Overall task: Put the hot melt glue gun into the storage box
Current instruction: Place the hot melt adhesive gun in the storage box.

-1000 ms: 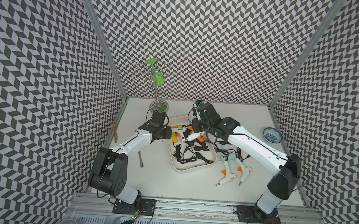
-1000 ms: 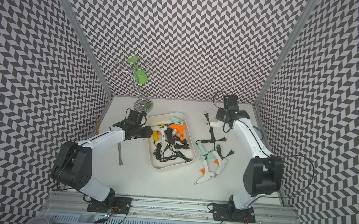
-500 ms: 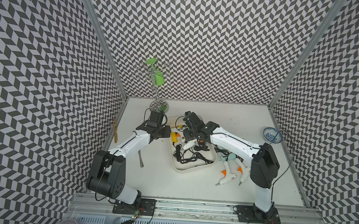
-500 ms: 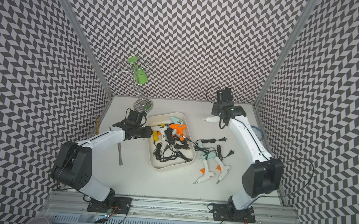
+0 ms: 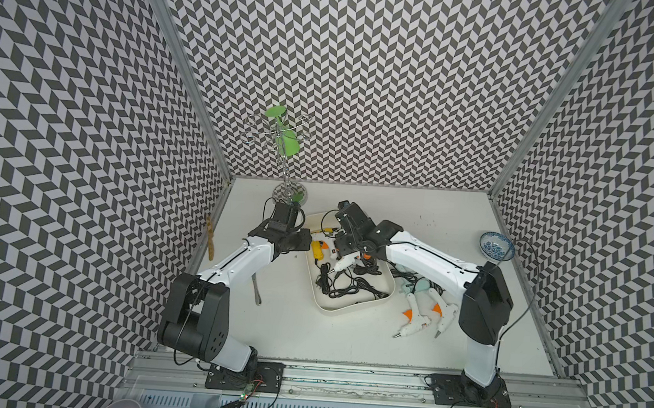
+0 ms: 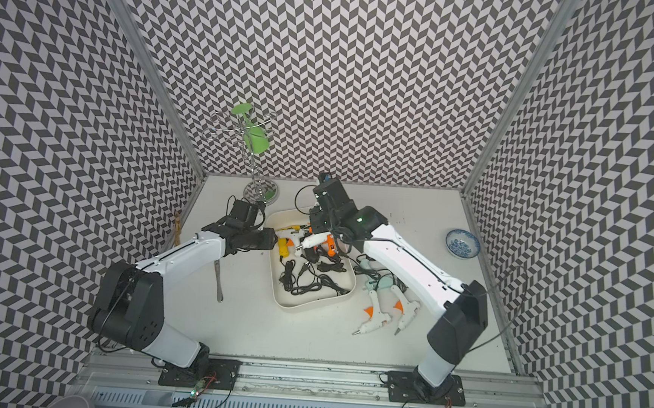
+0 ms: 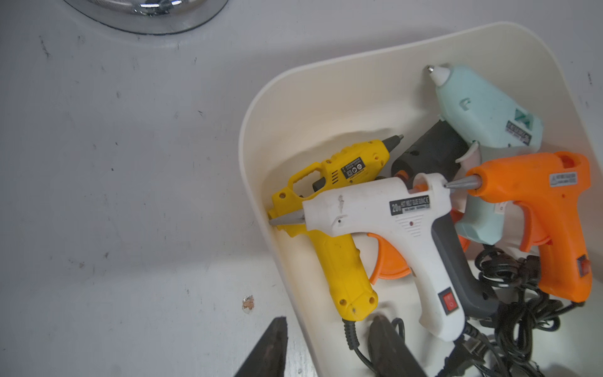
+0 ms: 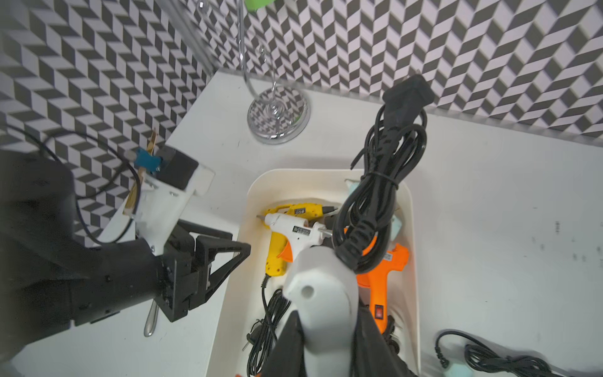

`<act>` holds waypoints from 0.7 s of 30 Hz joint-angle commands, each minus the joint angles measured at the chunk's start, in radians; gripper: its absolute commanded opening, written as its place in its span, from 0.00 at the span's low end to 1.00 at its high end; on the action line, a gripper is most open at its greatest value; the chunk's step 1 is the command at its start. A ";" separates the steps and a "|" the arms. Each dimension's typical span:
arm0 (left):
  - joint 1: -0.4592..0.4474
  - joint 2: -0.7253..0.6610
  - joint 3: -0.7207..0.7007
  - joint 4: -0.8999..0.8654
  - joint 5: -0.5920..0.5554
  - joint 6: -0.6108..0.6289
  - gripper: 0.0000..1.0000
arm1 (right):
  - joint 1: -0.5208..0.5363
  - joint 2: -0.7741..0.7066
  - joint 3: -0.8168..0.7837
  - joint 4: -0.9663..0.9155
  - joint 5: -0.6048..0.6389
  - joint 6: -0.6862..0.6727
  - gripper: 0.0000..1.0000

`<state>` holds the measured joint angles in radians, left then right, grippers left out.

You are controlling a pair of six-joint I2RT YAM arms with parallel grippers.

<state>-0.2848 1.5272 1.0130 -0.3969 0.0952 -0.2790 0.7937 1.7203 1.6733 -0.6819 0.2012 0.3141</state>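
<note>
1. My right gripper (image 8: 328,313) has swung in from the table's right side, jaws clamped on the white glue gun (image 8: 319,280). Its bundled cord (image 8: 385,182) sticks out ahead.
2. The storage box (image 8: 228,293) now lies directly beneath the gripper, so I judge letting go comes next.
3. My left gripper (image 7: 329,326), jaws apart, straddles the box's wall.

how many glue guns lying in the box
5 in the storage box: yellow gun, white gun across it, black gun, mint gun, orange gun. More may hide underneath.
</note>
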 commanded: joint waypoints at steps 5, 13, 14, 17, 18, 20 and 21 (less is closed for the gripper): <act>0.018 -0.053 -0.013 0.007 0.003 -0.011 0.47 | 0.055 0.200 0.018 0.081 0.070 -0.040 0.01; 0.049 -0.080 -0.028 0.001 0.021 -0.017 0.47 | 0.093 0.288 0.025 0.158 0.094 -0.090 0.01; 0.054 -0.083 -0.029 0.001 0.025 -0.017 0.47 | 0.100 0.296 0.029 0.162 0.096 -0.102 0.00; 0.073 -0.088 -0.035 0.004 0.042 -0.022 0.47 | 0.129 0.321 0.033 0.186 0.127 -0.139 0.01; 0.082 -0.089 -0.037 0.004 0.053 -0.023 0.47 | 0.136 0.334 0.039 0.185 0.134 -0.145 0.01; 0.094 -0.091 -0.037 0.004 0.062 -0.025 0.47 | 0.150 0.360 0.050 0.184 0.155 -0.152 0.01; 0.097 -0.091 -0.039 0.004 0.062 -0.025 0.47 | 0.159 0.370 0.051 0.190 0.165 -0.161 0.01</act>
<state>-0.2012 1.4612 0.9871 -0.3973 0.1303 -0.2932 0.9291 2.0594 1.6955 -0.5545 0.3130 0.1894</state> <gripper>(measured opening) 0.470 0.241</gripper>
